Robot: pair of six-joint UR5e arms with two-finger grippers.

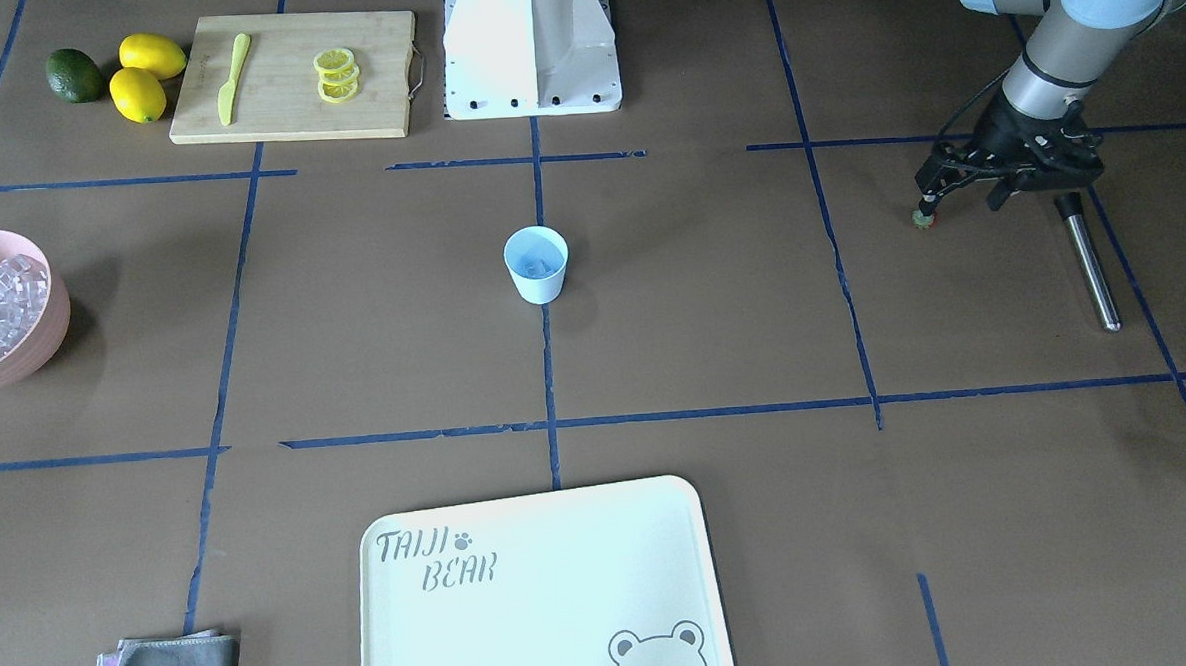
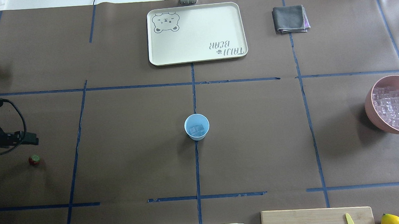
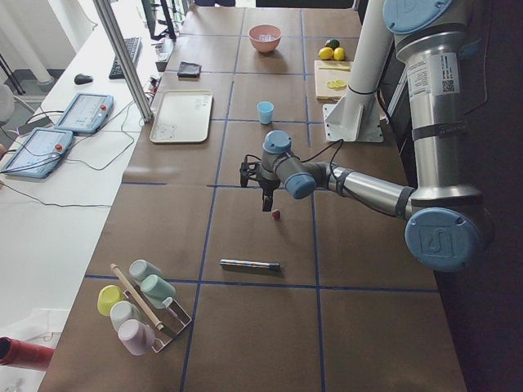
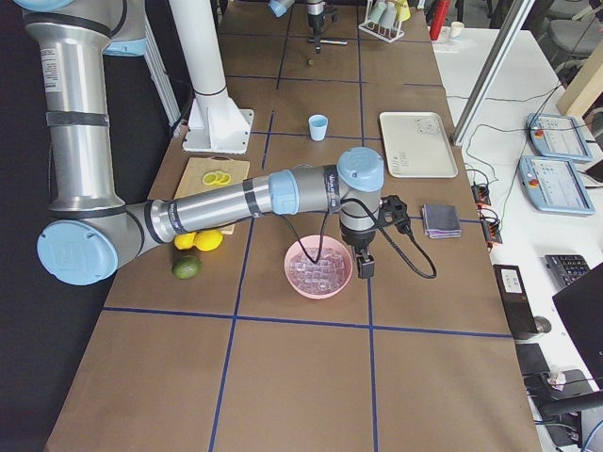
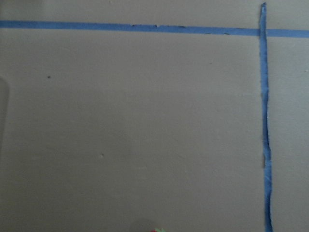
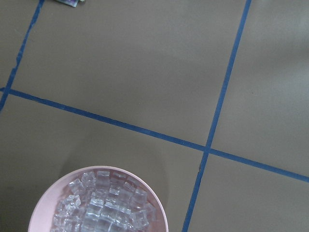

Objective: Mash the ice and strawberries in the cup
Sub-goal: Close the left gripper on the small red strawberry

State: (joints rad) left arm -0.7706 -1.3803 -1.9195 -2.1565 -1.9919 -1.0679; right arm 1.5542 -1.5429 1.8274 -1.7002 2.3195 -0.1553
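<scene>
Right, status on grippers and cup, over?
Left gripper open by small red strawberry on table. Right gripper over pink bowl, open. Pale blue plastic cup holds clear ice cubes.

You have six cups (image 2: 196, 126), one strawberry (image 2: 34, 160), one pink bowl (image 2: 369, 108) heaped with ice (image 2: 393, 110) too numerous to count, two lemons (image 1: 151, 55), one green fruit (image 1: 74, 75), three lemon slices (image 1: 337, 76), one knife (image 1: 232, 79), one board (image 1: 283, 111), one tray (image 2: 195, 36), one folded cloth (image 2: 289, 19) and one metal rod (image 1: 1090, 261)

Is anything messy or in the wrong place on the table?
Nothing is spilled. One thing looks odd: the strawberry lies alone on the bare table beside the left arm, far from the cup, which holds only ice.
</scene>
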